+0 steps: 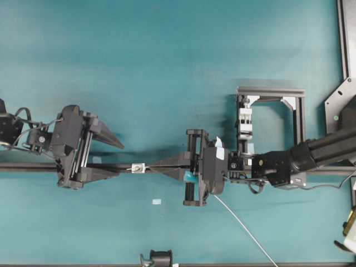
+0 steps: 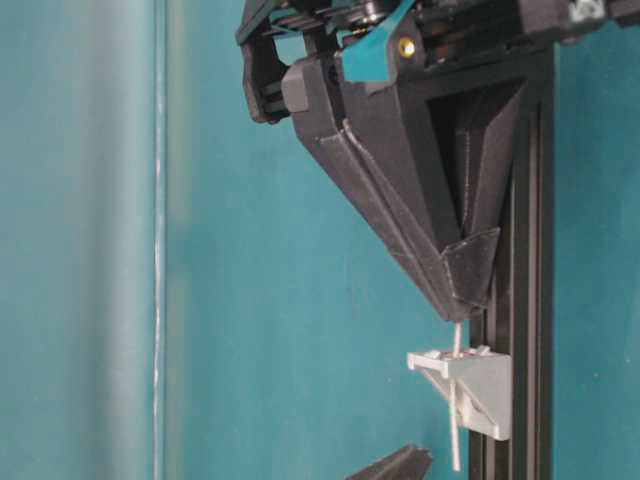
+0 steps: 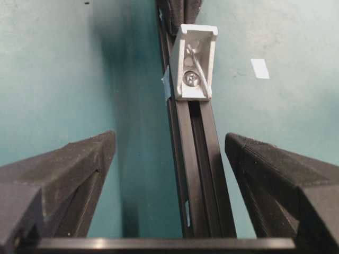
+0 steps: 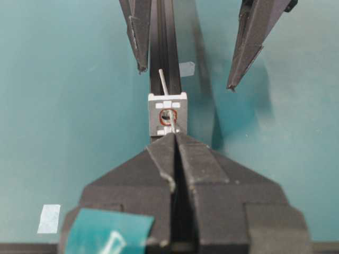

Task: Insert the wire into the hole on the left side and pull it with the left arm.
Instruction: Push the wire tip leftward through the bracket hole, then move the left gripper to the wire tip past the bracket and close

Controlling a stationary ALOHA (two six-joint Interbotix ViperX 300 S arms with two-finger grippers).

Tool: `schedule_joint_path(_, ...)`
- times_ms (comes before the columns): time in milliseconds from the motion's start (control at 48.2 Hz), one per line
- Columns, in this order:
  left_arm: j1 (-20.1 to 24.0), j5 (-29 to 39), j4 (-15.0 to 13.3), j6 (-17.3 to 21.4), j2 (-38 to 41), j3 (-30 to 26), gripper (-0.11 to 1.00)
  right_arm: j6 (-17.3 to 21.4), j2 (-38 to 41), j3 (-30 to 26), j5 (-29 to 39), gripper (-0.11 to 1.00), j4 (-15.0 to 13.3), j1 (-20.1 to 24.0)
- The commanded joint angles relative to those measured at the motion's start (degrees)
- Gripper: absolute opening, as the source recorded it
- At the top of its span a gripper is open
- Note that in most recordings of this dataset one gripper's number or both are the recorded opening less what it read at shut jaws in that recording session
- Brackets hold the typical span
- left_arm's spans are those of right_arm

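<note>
While the right gripper (image 4: 175,138) reaches level along the black rail (image 3: 198,174) up to the small white block (image 4: 168,112), fingers pressed shut on the wire (image 4: 163,82), wire tip lying along the rail, poking through the hole (image 4: 168,115), left gripper (image 1: 119,160) beyond the block, fingers spread wide, holding nothing.

Teal desk (image 1: 139,67) under everything. Black alu rail (image 1: 22,166) runs L–R across it, passing btwn both end effectors. Square black frame (image 1: 272,92) sits behind the right end effector, w/ a white clamp piece (image 1: 245,119) on its left upright. Small white tape scrap (image 1: 157,201) lies on desk just off the rail, btwn the two end effectors. Black clip (image 1: 158,258) at desk's near edge.
</note>
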Motion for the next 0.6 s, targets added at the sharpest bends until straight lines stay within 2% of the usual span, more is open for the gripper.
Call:
schedule_joint_path(0,0.18,-0.26,0.18,0.09,-0.97,-0.18,0.65,0.0,-0.7,-1.14,-0.26,0.01,-0.09,-0.44)
schedule_joint_path(581,0.18,-0.09,0.09,0.09,-0.97,-0.18,0.65,-1.41,-0.35,-2.9,0.97,0.01,-0.09,-0.79)
